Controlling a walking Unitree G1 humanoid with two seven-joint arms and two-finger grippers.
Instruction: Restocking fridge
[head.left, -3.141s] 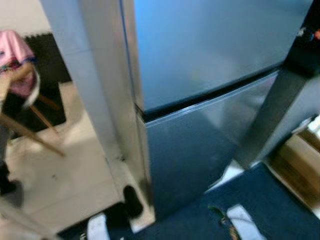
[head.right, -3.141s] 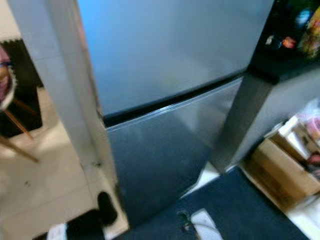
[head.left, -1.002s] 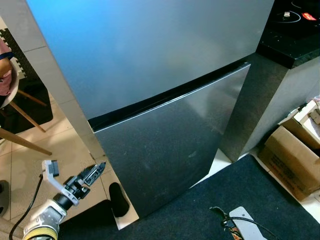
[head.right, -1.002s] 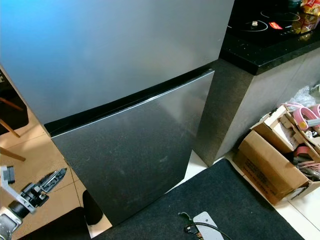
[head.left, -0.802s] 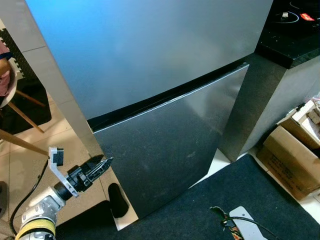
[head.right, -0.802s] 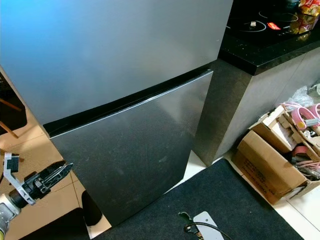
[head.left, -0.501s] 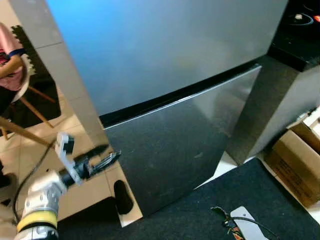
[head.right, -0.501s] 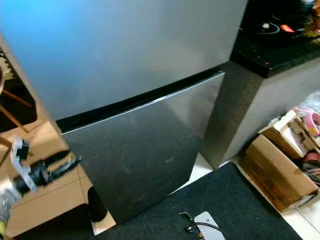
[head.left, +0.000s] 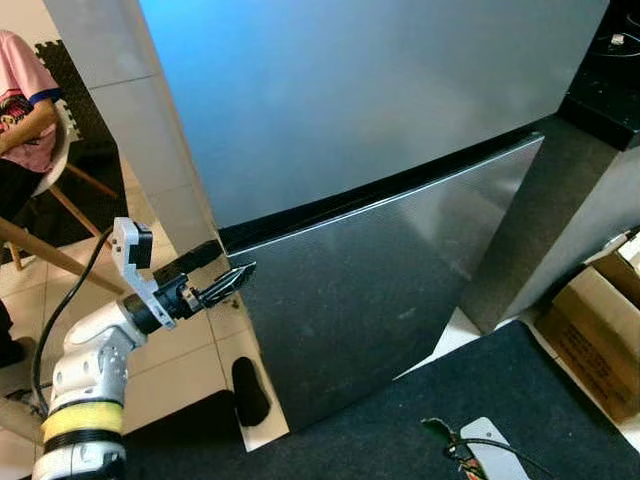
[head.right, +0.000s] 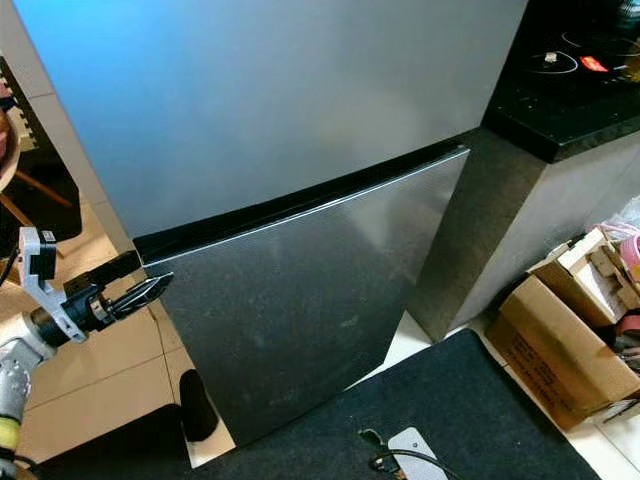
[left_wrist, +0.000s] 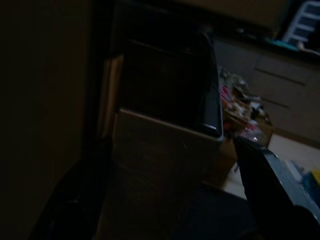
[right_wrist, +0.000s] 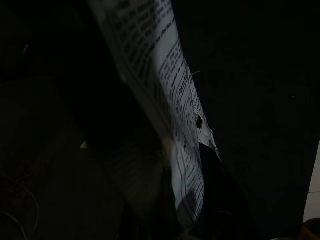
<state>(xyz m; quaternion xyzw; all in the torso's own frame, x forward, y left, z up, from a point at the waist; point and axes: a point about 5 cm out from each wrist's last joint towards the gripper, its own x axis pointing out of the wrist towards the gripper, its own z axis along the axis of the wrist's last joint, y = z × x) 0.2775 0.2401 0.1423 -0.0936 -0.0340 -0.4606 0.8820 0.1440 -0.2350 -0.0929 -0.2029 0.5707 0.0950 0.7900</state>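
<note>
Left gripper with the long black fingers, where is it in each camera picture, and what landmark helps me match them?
Left eye view: left gripper at lower left, tips at the grey fridge's lower door edge.
Right eye view: left gripper at far left, same door corner.
Left wrist view: one black finger in the foreground.
Right wrist view: too dark to tell.
Shared landmark: black gap between the fridge doors.

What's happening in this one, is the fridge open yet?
Not yet. The robot stands in front of a grey two-door fridge with both doors closed. Its left gripper is raised, fingers apart, with the tips at the left edge of the lower door, just below the dark gap between the doors. The right gripper hangs low and holds a printed sheet or package. A cardboard box sits on the floor to the right.
</note>
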